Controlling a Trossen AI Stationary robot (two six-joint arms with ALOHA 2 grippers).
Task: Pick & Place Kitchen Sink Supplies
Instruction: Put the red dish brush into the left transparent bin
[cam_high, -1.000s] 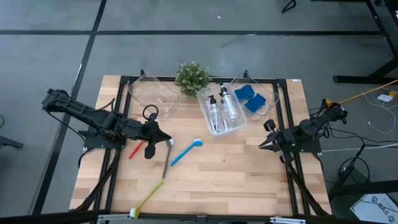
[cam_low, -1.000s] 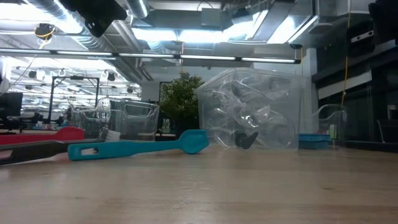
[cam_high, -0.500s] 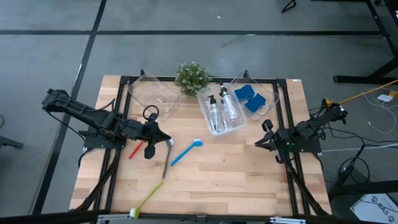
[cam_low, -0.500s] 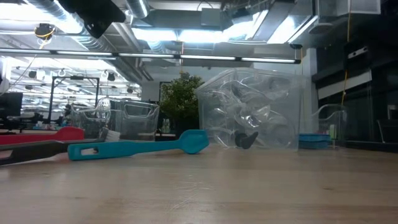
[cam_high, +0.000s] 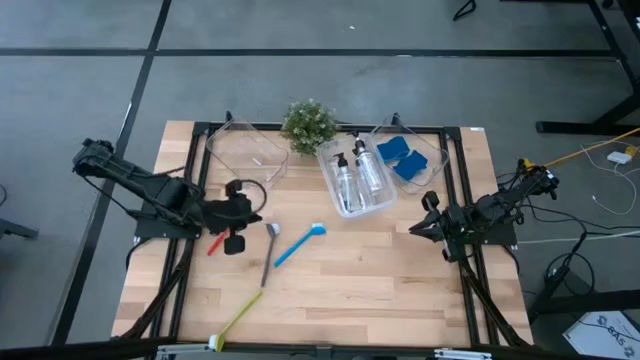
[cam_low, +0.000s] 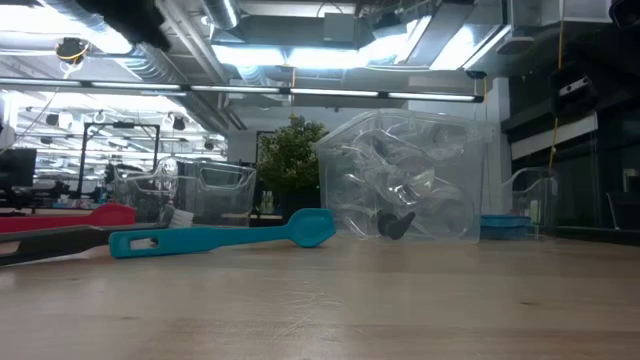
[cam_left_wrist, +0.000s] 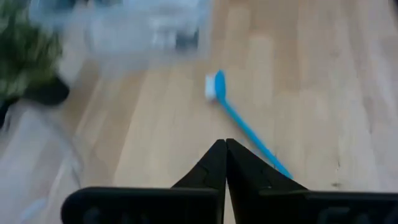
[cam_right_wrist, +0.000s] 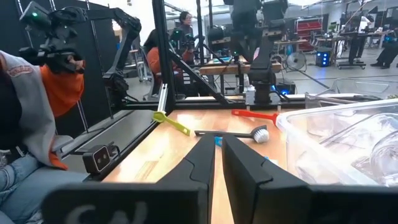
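Wood-plank table (cam_high: 350, 290), no labels or writing readable on anything. My L gripper (cam_high: 236, 243) is clenched on nothing, in the air above the area by the red brush (cam_high: 216, 243), w/ the grey brush (cam_high: 268, 252) and blue brush (cam_high: 299, 243) lying near and the yellow-green brush (cam_high: 236, 318) at the near edge. My R gripper (cam_high: 416, 228) waits at the right side, fingers nearly together, empty; pump bottles (cam_high: 356, 172) and sponges (cam_high: 400, 157) sit in the clear bins (cam_high: 385, 205).
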